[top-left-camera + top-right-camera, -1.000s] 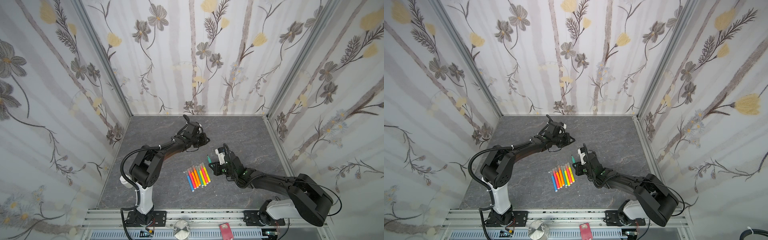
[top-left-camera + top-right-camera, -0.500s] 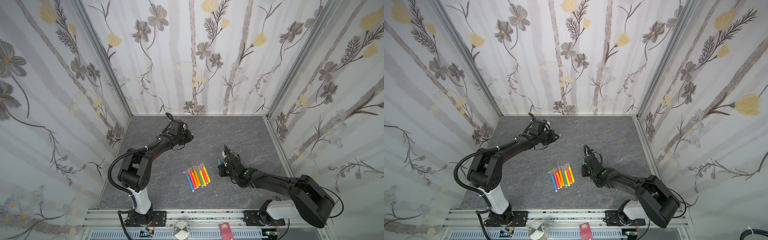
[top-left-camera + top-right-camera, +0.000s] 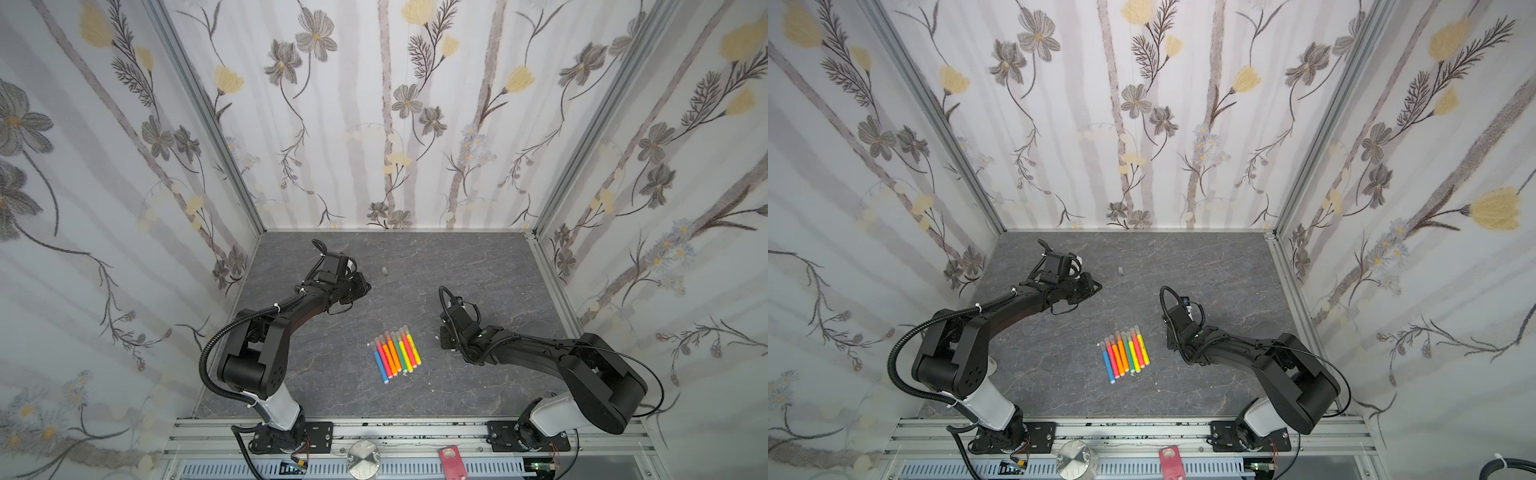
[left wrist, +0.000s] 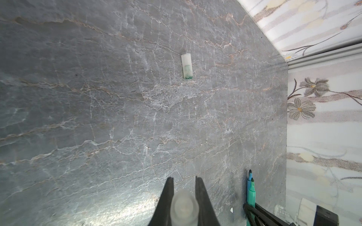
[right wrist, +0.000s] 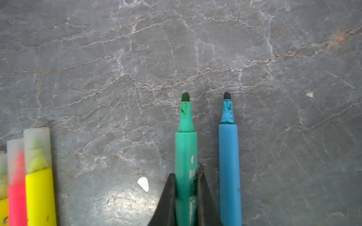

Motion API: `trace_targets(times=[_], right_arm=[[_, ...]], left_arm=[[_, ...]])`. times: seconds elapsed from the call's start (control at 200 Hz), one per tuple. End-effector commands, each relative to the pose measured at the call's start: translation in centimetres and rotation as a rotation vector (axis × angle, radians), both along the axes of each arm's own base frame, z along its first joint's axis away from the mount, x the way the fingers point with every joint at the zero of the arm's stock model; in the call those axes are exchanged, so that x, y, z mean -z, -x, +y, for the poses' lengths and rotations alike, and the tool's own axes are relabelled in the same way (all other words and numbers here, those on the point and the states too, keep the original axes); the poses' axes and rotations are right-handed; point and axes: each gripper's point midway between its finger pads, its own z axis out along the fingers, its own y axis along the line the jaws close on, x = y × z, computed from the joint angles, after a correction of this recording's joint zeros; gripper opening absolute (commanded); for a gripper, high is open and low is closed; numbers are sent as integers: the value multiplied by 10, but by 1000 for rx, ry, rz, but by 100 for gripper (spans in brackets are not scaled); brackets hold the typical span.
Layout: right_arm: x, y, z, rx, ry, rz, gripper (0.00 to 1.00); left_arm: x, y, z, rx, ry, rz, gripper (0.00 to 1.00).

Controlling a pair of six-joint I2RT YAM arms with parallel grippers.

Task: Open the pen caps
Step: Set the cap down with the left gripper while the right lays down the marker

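Two narrow grips: left fingers [image 4: 168, 193] pinched on a cloudy translucent cap [image 4: 184, 207], right fingers [image 5: 168, 195] clamped round the barrel of an uncapped green pen [image 5: 185, 152], dark tip bare. Just beside it and parallel, an uncapped blue pen [image 5: 229, 166] flat on the grey worktop [image 3: 478, 270]. Near the right fingers, a tight row of capped pens [image 3: 395, 355], their caps frosted and faintly tinted by the tips inside. Ahead of the left fingers, well apart, one loose cap [image 4: 187, 66] [image 3: 385, 270], green-stained at one end. Plenty of bare stone toward the back wall [image 3: 386, 124]; side walls well apart from both grips.
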Motion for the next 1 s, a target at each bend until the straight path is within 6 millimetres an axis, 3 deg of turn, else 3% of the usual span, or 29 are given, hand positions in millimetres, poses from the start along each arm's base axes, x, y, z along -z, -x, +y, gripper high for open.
trace_targets(times=[0.0, 0.655, 0.994], right_arm=[[1, -1, -11, 26, 62, -1, 3], [6, -3, -14, 31, 111, 15, 21], [-1, -7, -11, 22, 120, -4, 27]], left_arm=[[-6, -5, -1, 11, 12, -37, 0], [6, -7, -5, 11, 42, -23, 0], [17, -20, -10, 3, 57, -18, 0]])
